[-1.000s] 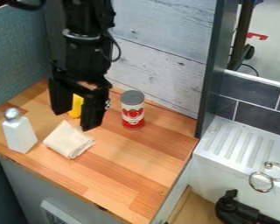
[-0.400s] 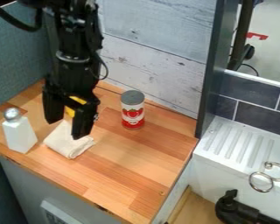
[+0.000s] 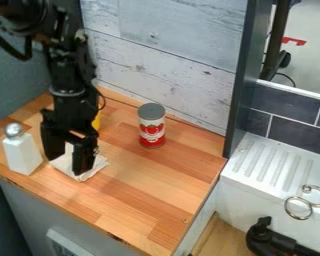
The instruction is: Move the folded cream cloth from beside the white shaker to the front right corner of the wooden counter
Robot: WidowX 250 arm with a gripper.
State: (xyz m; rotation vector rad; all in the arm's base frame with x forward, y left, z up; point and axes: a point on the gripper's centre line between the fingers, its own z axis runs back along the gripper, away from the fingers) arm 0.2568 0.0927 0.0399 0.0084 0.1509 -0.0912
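Over pale cloth [image 3: 97, 165], black hand [image 3: 68, 165], fingers apart

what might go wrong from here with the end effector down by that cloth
The end effector is open over the folded cloth, so closing might catch just one layer and let the rest unfold. One finger is near the tall white bottle; a sideways move could tip it. The yellow item behind is partly hidden and might get bumped.

The fingers [image 3: 84, 159] have come down, closer to the bottle [image 3: 22, 155], and now hide more of the cloth [image 3: 92, 171].
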